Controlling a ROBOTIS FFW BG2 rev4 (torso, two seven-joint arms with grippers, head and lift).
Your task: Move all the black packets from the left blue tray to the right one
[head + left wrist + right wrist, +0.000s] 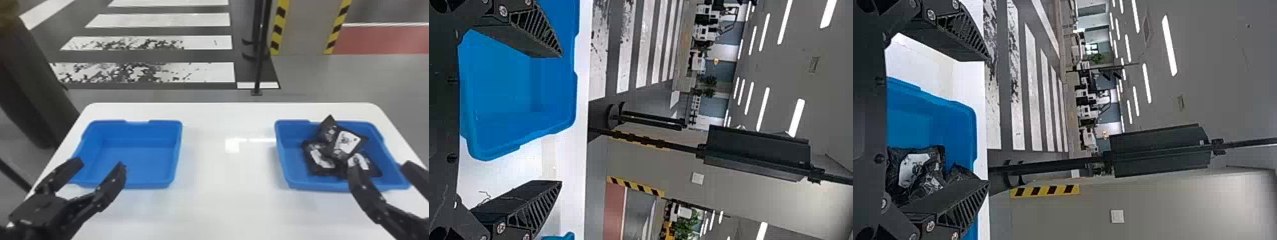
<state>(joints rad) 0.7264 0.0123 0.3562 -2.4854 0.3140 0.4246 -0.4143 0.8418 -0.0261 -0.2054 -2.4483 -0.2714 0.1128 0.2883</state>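
While the left gripper (100, 163) and right gripper (380, 165) gape, a white table (223, 191) stands before a striped floor (153, 56).

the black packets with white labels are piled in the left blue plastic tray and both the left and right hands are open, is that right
Not quite: the head view shows the black packets with white labels piled in the right blue plastic tray, not the left. The left hand and right hand are both open.
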